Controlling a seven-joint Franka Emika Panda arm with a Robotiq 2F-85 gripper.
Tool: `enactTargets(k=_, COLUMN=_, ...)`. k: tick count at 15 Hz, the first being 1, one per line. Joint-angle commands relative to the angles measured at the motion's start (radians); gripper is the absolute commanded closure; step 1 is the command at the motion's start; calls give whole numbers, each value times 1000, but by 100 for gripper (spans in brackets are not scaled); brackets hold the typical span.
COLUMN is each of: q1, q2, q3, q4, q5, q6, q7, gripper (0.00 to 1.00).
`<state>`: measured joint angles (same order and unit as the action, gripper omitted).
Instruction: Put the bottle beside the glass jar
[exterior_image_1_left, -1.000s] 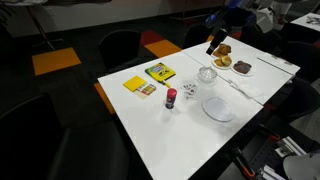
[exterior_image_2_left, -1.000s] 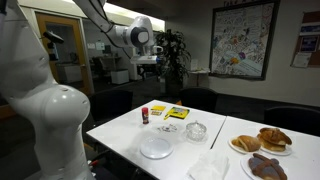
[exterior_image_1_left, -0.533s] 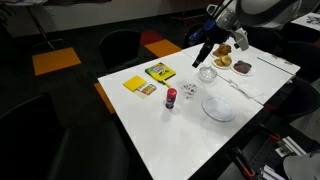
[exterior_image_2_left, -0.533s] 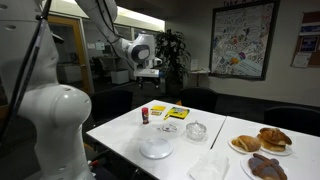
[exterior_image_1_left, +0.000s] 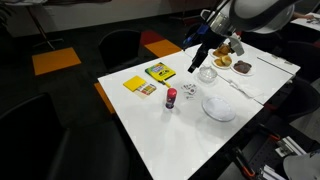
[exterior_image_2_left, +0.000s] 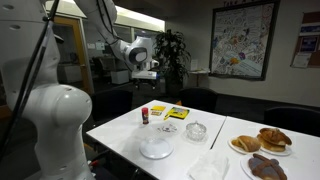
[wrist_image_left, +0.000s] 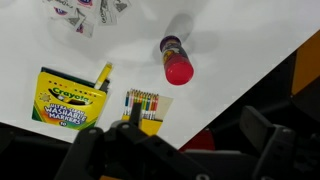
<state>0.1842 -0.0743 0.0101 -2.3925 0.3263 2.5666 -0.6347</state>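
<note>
claw (wrist_image_left: 180, 150): released, jaws spread wide with nothing between them, in the air over the far part of the table
bottle (exterior_image_1_left: 171, 97): upright on the white table (exterior_image_1_left: 190, 135), red body, apart from the claw
glass jar (exterior_image_1_left: 207, 74): right of the bottle and farther back, well apart from it
plate (exterior_image_1_left: 218, 108): right of the bottle, nearer than the jar
crayon box (exterior_image_1_left: 159, 71): beyond the bottle

Bottle (wrist_image_left: 178, 60) on table (wrist_image_left: 250, 30), near crayon box (wrist_image_left: 58, 100)
</note>
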Motion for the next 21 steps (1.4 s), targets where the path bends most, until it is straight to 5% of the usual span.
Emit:
enactTargets(k=1, q1=3, q2=12, q3=34, q4=-16, q5=61, q6=38, q7=-41, gripper=0)
enactTargets(k=4, q1=14, q2=32, q3=60, q4=-21, q5=125, q6=90, q7=-60, gripper=0)
enactTargets(k=13, q1=-26, q2=203, q3=96, q4=-7, q5=61, q6=127, q7=-6, gripper=0)
enactTargets(k=21, q1=-75, q2=375, q3=126, q4=20, q5=-187, q6=331, q7=94, gripper=0)
